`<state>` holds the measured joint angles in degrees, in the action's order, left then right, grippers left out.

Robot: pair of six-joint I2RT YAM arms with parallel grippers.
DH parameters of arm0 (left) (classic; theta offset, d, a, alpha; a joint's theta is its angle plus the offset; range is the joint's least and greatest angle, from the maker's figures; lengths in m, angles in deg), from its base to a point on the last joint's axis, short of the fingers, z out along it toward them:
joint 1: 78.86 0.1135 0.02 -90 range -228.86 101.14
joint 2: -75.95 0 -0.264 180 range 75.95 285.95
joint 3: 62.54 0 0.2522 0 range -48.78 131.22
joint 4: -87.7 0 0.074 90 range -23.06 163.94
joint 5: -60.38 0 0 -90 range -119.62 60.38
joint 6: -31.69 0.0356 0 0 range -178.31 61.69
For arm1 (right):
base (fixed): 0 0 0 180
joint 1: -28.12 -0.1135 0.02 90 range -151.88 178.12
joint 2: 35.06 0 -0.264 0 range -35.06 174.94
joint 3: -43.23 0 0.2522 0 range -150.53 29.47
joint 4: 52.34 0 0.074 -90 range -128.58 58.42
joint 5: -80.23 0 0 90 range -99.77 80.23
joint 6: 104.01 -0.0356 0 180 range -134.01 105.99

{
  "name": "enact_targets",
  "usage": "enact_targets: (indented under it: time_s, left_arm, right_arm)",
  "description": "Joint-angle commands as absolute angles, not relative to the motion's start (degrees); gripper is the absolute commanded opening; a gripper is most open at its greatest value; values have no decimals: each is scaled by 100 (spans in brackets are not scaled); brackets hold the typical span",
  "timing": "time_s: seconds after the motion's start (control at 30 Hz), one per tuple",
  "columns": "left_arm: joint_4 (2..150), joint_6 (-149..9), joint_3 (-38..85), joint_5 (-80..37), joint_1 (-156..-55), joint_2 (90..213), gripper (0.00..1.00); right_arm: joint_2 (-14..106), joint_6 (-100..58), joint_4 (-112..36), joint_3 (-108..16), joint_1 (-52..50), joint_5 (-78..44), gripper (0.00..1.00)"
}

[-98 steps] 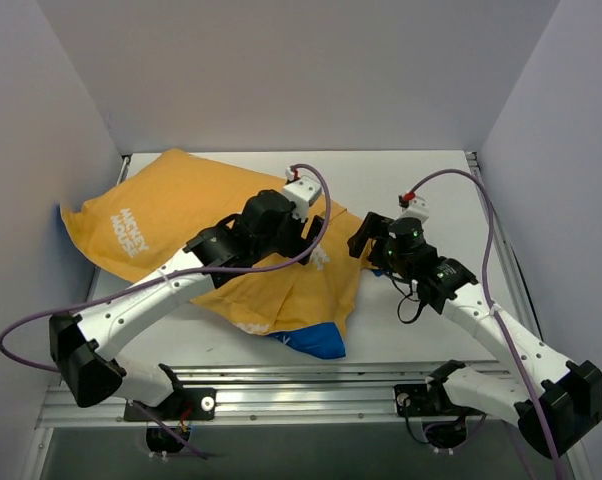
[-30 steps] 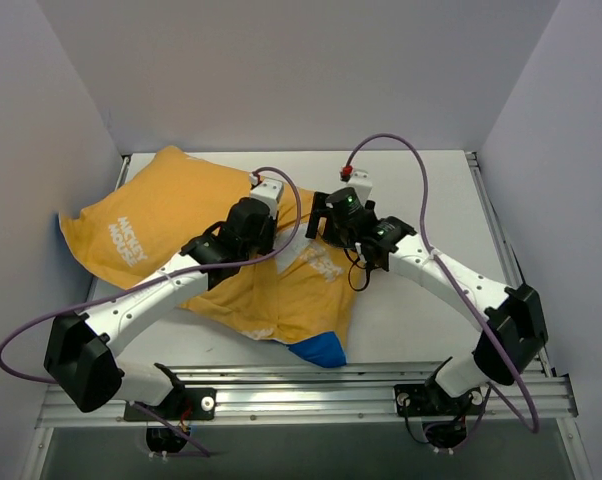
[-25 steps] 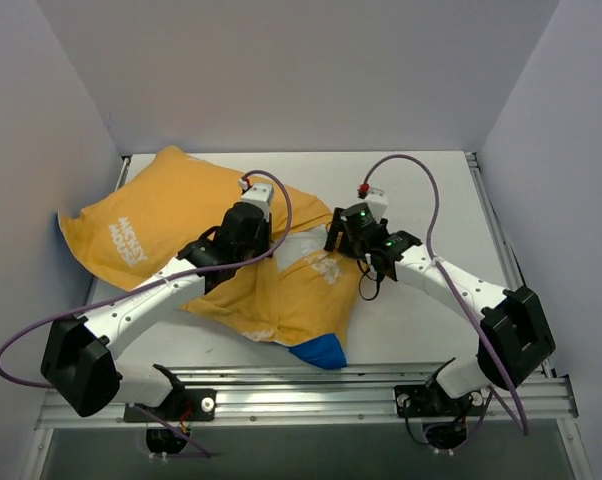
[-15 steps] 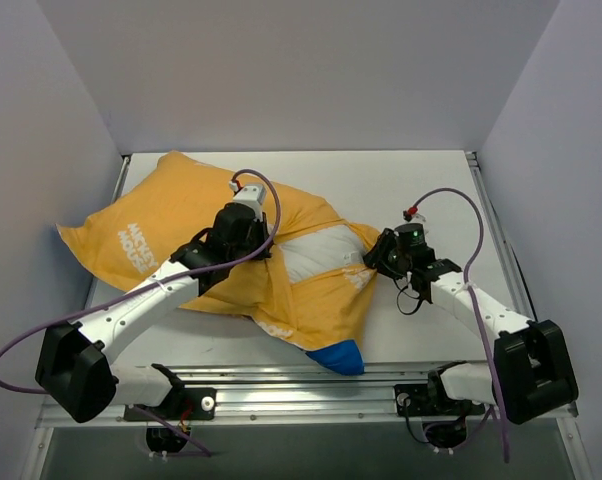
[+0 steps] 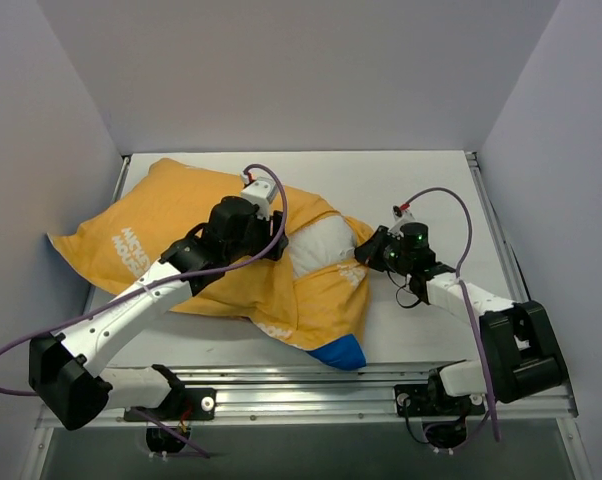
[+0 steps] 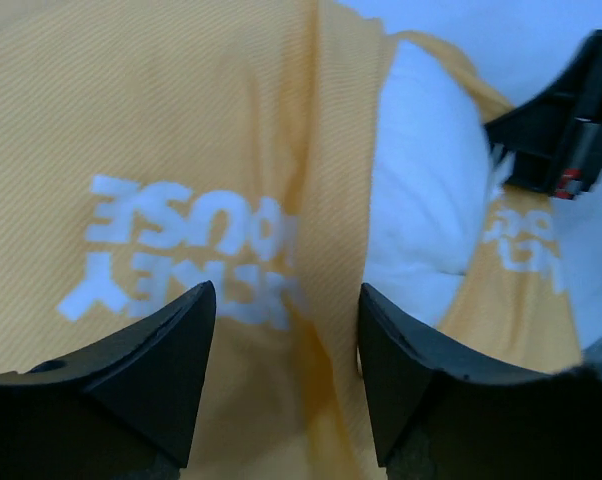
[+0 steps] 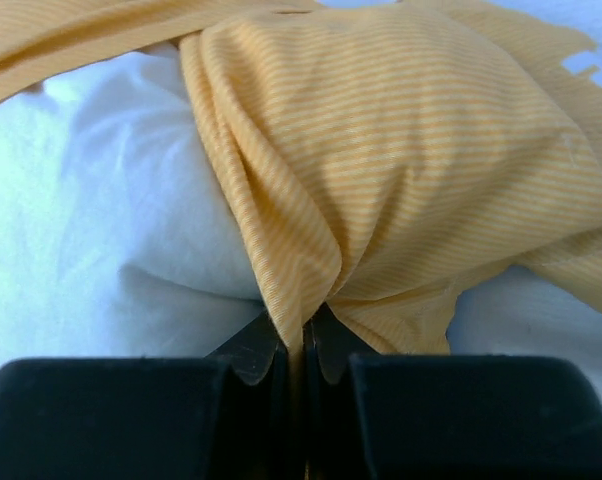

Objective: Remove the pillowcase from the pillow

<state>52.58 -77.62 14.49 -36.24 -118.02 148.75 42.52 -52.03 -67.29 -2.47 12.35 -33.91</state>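
Observation:
The pillowcase (image 5: 171, 225), yellow-orange with white lettering, lies across the left and middle of the table, one blue corner (image 5: 337, 352) at the front. The white pillow (image 5: 316, 245) bulges out of its open end. My left gripper (image 5: 277, 243) hovers open over the pillowcase (image 6: 181, 120) beside the opening, nothing between its fingers (image 6: 141, 385); the pillow (image 6: 426, 220) shows to the right. My right gripper (image 5: 367, 250) is shut on a bunched fold of the pillowcase (image 7: 401, 150) at the opening's edge. Left of that fold lies the pillow (image 7: 91, 220). The pinch itself, right gripper (image 7: 303, 345), is clear in the wrist view.
White table (image 5: 431, 190) inside grey walls at left, back and right. An aluminium rail (image 5: 311, 385) runs along the near edge. Purple cables (image 5: 451, 200) loop above both arms. The right gripper's black body (image 6: 571, 130) shows in the left wrist view.
My right gripper closed on the pillowcase edge and drew it right, baring more white pillow. My left gripper let go of the fabric and now stands open.

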Motion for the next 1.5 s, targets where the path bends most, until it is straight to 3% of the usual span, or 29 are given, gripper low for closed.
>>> enact_targets:
  time_s: [0.0,0.1,0.2,0.4,0.53,0.8,1.07,1.17,1.33,1.47]
  left_arm:
    - [5161,-6834,2257,-3560,-12358,14644,67]
    - [5486,-6578,2566,-3516,-12562,14845,76]
    - [5776,-6324,2926,-3560,-12755,15293,80]
    - [5470,-5858,4165,-3455,-12984,16646,80]
    - [5232,-5664,4930,-3218,-13010,17498,71]
    - [4855,-5681,5888,-3348,-13010,18633,64]
    - [3915,-5681,5898,-3982,-12905,18924,58]
    - [3650,-5681,5696,-3851,-12791,18810,62]
    - [3246,-5655,5625,-3561,-12773,18897,82]
    - [3079,-5760,5573,-3428,-12791,19012,89]
  right_arm:
    - [4070,-5066,-7066,-436,1265,-3981,0]
    - [3895,-5206,-7356,-428,1256,-4315,0]
    - [3833,-5242,-7497,-463,1248,-4492,0]
    - [3886,-5128,-7374,-612,1177,-4580,0]
    - [3903,-4961,-7190,-612,1125,-4475,0]
    - [3912,-4732,-6944,-551,967,-4054,0]
    - [3763,-4408,-6461,-533,958,-3509,0]
    - [3657,-4267,-6258,-533,966,-3236,0]
    - [3587,-4143,-6030,-568,949,-2902,0]
    - [3543,-4012,-5863,-700,879,-2578,0]
